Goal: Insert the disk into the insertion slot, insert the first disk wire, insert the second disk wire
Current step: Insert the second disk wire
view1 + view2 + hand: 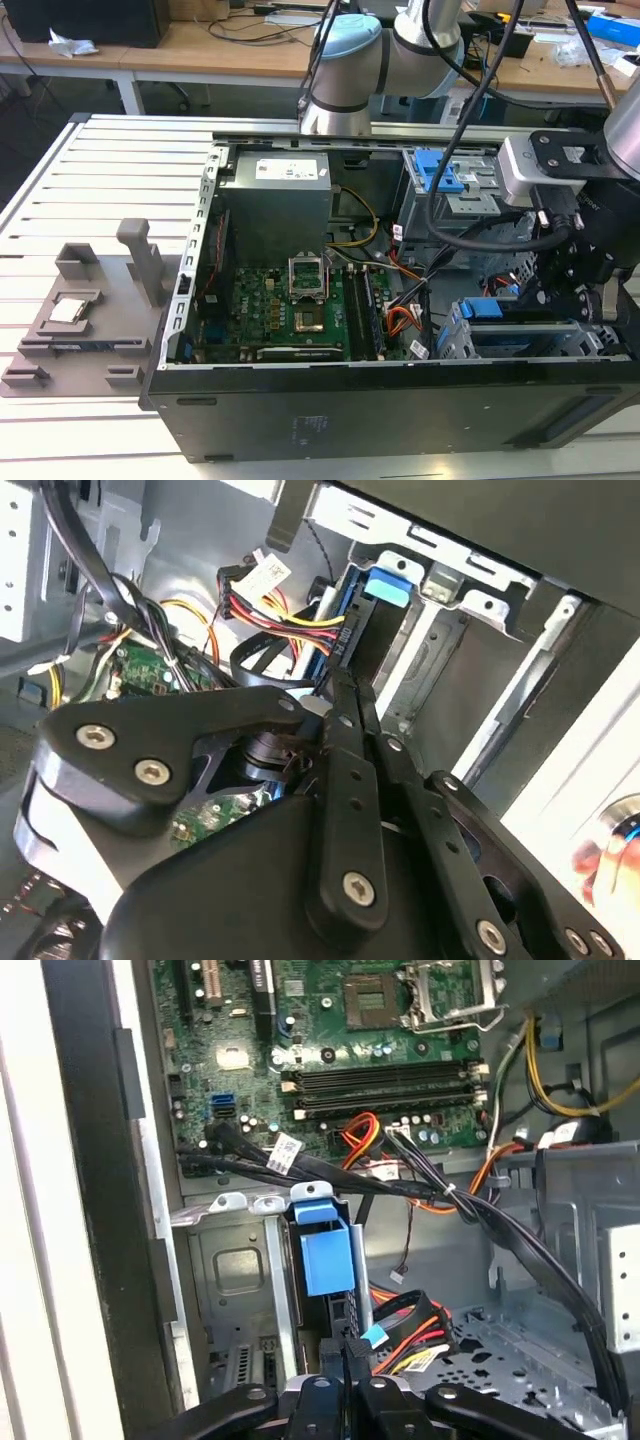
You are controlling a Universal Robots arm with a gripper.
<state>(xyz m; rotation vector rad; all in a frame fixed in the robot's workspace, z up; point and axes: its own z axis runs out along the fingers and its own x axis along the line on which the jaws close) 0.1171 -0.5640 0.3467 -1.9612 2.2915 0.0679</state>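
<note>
Pinching connector (343, 1348), gripper (343, 1372) closed

You are looking at a robotics lab or workshop: an opened computer case (400, 300) lies on a slatted aluminium table (110, 170), the robot arm (390, 50) mounted beside it, with cluttered wooden benches (220, 50) behind.
</note>
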